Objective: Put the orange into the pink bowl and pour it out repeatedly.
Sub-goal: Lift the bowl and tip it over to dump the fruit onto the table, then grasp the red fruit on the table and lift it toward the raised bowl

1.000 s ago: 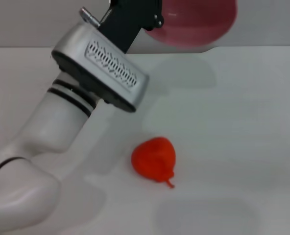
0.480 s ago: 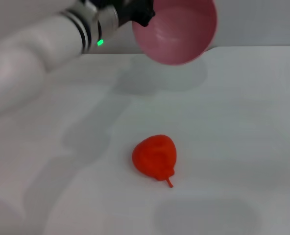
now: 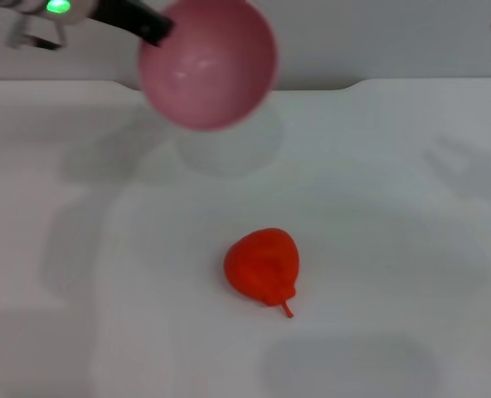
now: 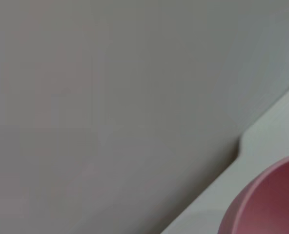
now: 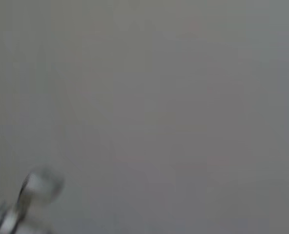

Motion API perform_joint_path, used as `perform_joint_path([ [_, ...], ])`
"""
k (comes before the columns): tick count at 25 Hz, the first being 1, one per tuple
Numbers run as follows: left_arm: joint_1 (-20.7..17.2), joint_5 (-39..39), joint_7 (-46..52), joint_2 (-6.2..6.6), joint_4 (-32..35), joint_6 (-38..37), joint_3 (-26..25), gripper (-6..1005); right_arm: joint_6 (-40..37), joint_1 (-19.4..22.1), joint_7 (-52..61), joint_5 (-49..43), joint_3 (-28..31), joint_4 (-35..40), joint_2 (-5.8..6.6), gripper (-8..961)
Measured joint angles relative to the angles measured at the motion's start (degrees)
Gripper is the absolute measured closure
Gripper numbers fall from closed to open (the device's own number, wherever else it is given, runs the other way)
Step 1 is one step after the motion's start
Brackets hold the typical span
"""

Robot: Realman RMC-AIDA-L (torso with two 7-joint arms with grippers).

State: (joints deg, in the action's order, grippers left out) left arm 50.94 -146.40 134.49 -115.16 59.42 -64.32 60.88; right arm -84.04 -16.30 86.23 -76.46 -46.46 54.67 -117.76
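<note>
orange (image 3: 262, 265) sits alone mid-table (image 3: 411, 249), bare surface on every side, open from above. pink bowl (image 3: 208, 65) is held off the surface at the far left edge, well apart from the fruit. Right wrist view too blurry to judge.

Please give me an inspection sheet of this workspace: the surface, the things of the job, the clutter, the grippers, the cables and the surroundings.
Surface: white table, bare around the fruit.
Job's things: orange lies on the table, outside the bowl; pink bowl is held tilted in the air, nothing in it.
Clutter: nothing seen.
Grippers: left gripper holds the bowl's rim at the far left; right gripper just in view at the top right edge.
Cables: nothing seen.
Surroundings: plain grey wall behind the table.
</note>
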Motion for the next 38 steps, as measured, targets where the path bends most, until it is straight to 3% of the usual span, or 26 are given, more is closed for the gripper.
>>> perform_joint_path([
  [6,-1.8,-2.2,0.8,2.58,0.5,-2.9,-5.7,964,0.6,-1.6,27.1,-28.0,-0.4,19.7,-0.70,501],
  [10,-2.7,-2.4,0.6,2.90,0.8,-3.8,-5.9,964,1.6,-6.6,37.3,-38.6,-2.2,21.6,-0.83,500],
  [13,-3.0,-2.5,0.2,2.82,0.8,-4.2,-5.7,964,3.4,-12.1,36.4,-39.1,-10.9,15.5,-1.00,499],
  [15,-3.0,-2.6,0.1,2.76,0.8,-4.2,-5.7,964,3.8,-13.0,36.2,-39.0,-12.6,14.3,-1.01,499],
  [18,-3.0,-2.9,-0.1,2.61,0.8,-4.2,-5.7,964,6.2,-16.5,35.9,-38.8,-20.8,10.3,-1.04,498],
  [19,-3.0,-3.0,-0.3,2.57,0.8,-4.2,-5.7,964,6.2,-16.5,35.9,-38.8,-20.8,10.3,-1.04,498],
  [23,-3.0,-3.0,-0.8,2.47,0.8,-4.2,-5.7,964,10.8,-17.6,35.9,-38.7,-29.9,8.7,-1.14,497],
  [28,-3.2,-3.0,-0.8,2.24,1.0,-4.2,-4.0,964,16.7,-17.5,35.7,-38.1,-37.9,7.1,-1.29,350],
  [38,-3.6,-3.0,-1.3,1.78,1.1,-3.8,-2.9,964,20.9,-17.8,36.1,-37.0,-42.7,3.8,-1.33,351],
])
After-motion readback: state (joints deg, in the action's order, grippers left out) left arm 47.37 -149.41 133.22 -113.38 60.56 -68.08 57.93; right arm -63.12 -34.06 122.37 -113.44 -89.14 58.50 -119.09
